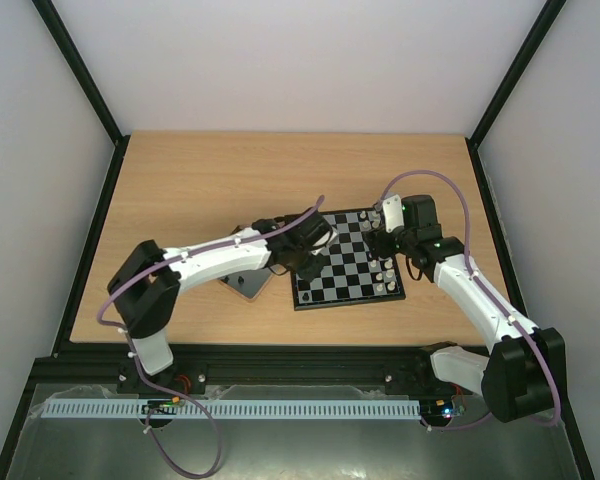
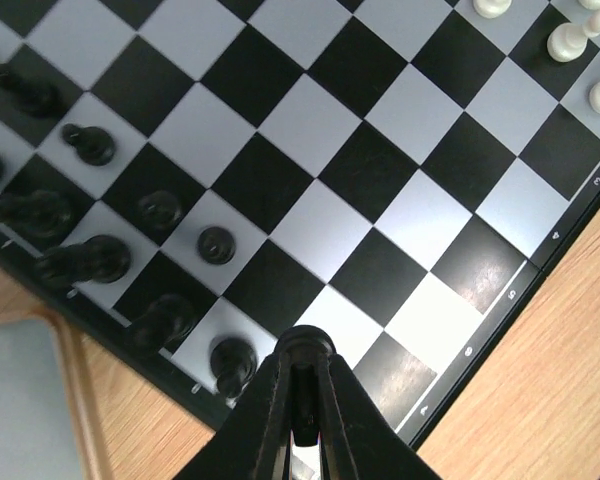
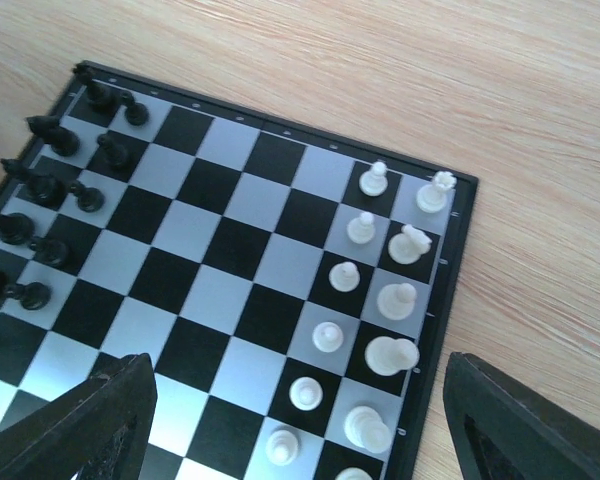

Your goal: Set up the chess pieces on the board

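While the left fingers (image 2: 305,352) are closed on a black piece over the board (image 2: 340,200), black pieces (image 2: 80,262) ranked just left of them, the right fingers (image 3: 80,425) spread wide above the white pieces (image 3: 396,298), probably to admit one

One board (image 1: 342,286), one tray (image 1: 248,286), two arms (image 1: 212,257) (image 1: 477,292)

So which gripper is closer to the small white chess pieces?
Right. The right gripper hangs open above the small white chess pieces; the left gripper, shut on a black piece, is over the opposite edge of the black-and-grey checkered board, by the black pieces.
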Controlling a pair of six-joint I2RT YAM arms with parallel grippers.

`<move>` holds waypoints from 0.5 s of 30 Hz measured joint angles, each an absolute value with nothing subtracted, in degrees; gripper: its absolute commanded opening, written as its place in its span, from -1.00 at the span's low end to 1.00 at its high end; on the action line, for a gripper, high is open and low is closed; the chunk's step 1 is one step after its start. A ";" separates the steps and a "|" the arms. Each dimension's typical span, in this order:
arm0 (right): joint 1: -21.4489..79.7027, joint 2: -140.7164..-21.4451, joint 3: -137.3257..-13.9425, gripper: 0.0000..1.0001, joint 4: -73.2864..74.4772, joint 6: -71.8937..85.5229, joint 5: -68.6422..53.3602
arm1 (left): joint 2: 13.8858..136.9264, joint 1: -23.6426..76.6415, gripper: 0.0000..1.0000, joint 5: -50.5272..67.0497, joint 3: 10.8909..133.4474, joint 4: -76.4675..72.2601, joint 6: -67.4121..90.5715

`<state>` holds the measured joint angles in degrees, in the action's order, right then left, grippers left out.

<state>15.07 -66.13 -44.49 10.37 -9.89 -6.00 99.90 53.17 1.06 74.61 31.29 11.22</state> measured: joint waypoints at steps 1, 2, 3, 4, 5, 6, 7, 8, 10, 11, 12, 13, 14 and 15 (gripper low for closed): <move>15.07 -66.13 -44.49 0.60 10.37 -9.80 -5.23 | 101.03 53.47 -0.95 1.08 75.22 31.31 11.14; 15.07 -66.13 -44.49 0.60 10.37 -9.76 -4.56 | 102.06 53.78 -0.95 1.08 75.68 31.22 11.11; 15.05 -66.13 -44.49 0.60 10.35 -9.67 -3.86 | 103.20 54.06 -0.95 1.08 76.31 31.29 11.09; 15.07 -66.15 -44.49 0.60 10.35 -9.61 -3.25 | 104.40 54.39 -0.95 1.06 77.03 31.33 11.07; 15.07 -66.24 -44.49 0.60 10.33 -9.58 -2.72 | 105.32 54.61 -0.95 1.04 77.58 31.29 10.98; 15.07 -66.39 -44.49 0.60 10.35 -9.58 -2.35 | 106.41 54.87 -0.95 0.89 78.24 31.35 10.92; 15.07 -66.57 -44.49 0.60 10.35 -9.56 -2.04 | 107.26 55.07 -0.95 0.60 78.83 31.53 10.90; 15.07 -66.65 -44.49 0.60 10.33 -9.56 -1.89 | 108.12 55.27 -0.95 0.25 79.37 31.62 10.90; 15.07 -66.72 -44.49 0.60 10.35 -9.56 -1.65 | 109.82 55.46 -0.96 -0.73 80.60 32.03 10.92; 15.07 -66.70 -44.49 0.60 10.33 -9.58 -1.56 | 110.50 55.51 -0.96 -1.39 80.95 32.18 10.94; 15.07 -66.72 -44.49 0.60 10.35 -9.58 -1.43 | 110.85 55.61 -0.96 -1.87 81.08 32.38 10.96; 15.07 -66.72 -44.49 0.60 10.35 -9.58 -1.39 | 111.22 55.61 -0.96 -2.48 81.28 32.84 11.00; 15.07 -66.74 -44.49 0.60 10.33 -9.58 -1.37 | 111.57 55.61 -0.96 -3.03 81.52 33.21 11.03; 15.07 -66.76 -44.49 0.60 10.33 -9.58 -1.37 | 111.87 55.61 -0.96 -3.44 81.73 33.58 11.11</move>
<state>15.07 -66.76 -44.49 10.33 -9.58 -1.37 111.87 55.61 -3.44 81.73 33.58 11.11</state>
